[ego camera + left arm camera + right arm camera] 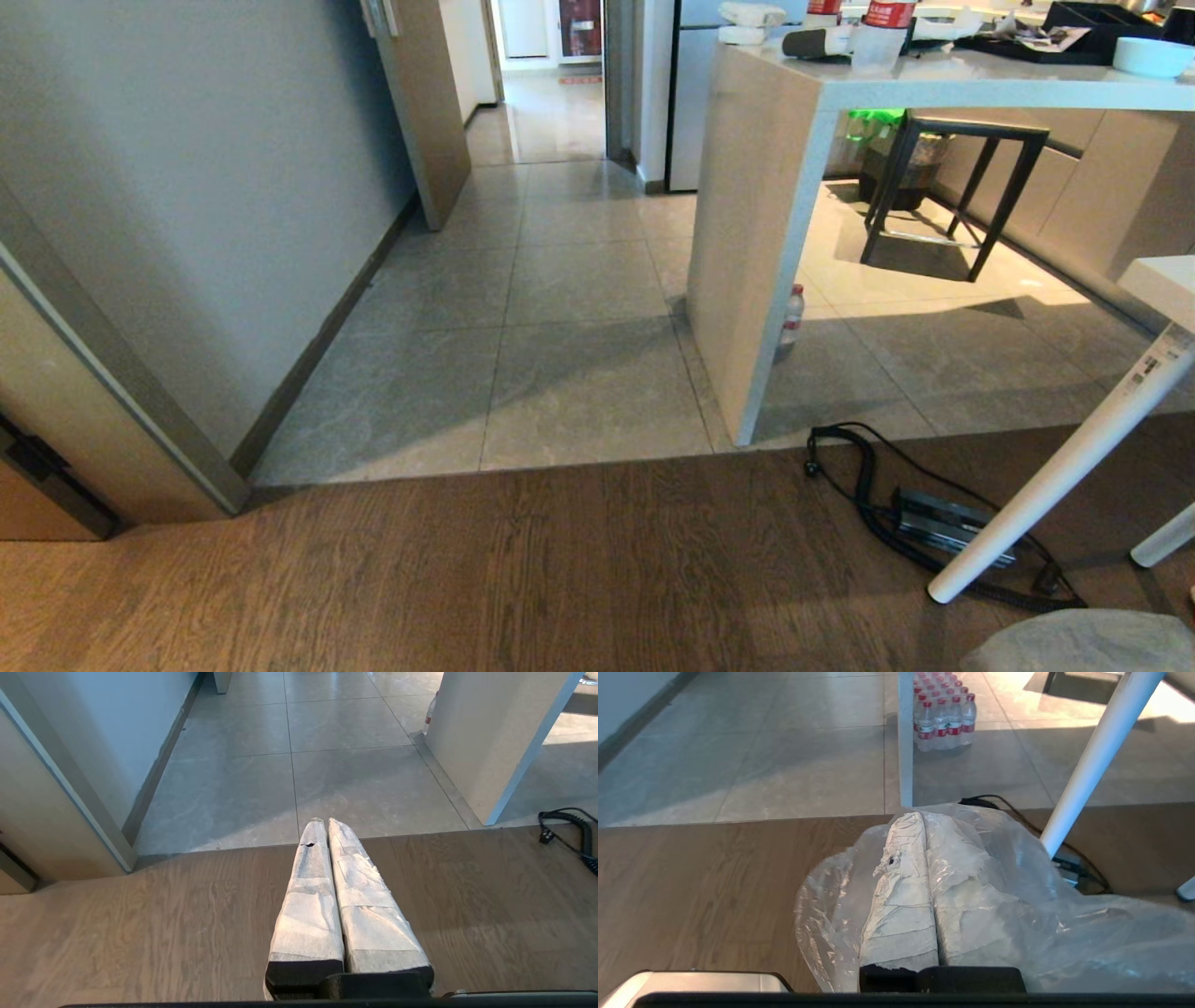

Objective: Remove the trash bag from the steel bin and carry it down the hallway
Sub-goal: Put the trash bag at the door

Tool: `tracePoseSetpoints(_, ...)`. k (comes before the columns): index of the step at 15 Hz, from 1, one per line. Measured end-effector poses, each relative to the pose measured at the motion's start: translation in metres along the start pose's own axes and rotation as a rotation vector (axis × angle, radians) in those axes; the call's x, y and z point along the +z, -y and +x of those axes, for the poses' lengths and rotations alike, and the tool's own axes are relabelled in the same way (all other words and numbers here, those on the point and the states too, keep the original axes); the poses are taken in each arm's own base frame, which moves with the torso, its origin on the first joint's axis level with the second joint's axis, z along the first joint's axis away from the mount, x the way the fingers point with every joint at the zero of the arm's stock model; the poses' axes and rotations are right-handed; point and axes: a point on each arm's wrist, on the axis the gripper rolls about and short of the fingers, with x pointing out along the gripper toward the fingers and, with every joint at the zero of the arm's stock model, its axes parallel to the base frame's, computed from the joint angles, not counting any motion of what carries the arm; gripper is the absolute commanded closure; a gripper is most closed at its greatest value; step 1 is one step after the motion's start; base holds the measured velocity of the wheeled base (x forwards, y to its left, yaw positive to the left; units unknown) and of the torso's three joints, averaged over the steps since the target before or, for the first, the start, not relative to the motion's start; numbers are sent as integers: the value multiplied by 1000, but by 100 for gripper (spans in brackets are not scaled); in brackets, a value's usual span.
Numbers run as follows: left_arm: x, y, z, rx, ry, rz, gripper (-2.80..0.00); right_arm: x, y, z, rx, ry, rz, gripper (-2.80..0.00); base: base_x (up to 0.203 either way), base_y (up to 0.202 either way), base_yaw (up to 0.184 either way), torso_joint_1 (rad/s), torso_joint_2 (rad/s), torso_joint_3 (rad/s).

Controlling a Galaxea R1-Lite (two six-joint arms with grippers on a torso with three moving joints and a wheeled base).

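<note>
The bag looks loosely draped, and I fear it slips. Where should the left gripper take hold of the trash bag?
Probably the bunched film of the trash bag trailing beside the shut right gripper, not the thin sheet stretched over it. Come from the robot's left, jaws across the folds: gathered plastic gives more to pinch.

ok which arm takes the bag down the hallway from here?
Right. The right gripper is already shut on the trash bag, which drapes around its fingers. The left gripper is shut and empty above the wood floor. The hallway lies ahead.
</note>
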Motion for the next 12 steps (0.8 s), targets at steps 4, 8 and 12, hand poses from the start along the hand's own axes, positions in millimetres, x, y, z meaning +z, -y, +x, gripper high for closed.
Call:
tracePoseSetpoints(4, 0, 0, 0, 0, 0, 6, 0, 0, 0, 0, 0, 0, 0, 0, 0, 0, 0, 0, 0, 0)
tracePoseSetpoints(8, 0, 0, 0, 0, 0, 5, 0, 0, 0, 0, 1, 0, 0, 0, -1, 17, -4, -1, 0, 1)
tracePoseSetpoints(12, 0, 0, 0, 0, 0, 3, 0, 0, 0, 0, -1, 0, 0, 0, 0, 175, -1, 2, 1, 3)
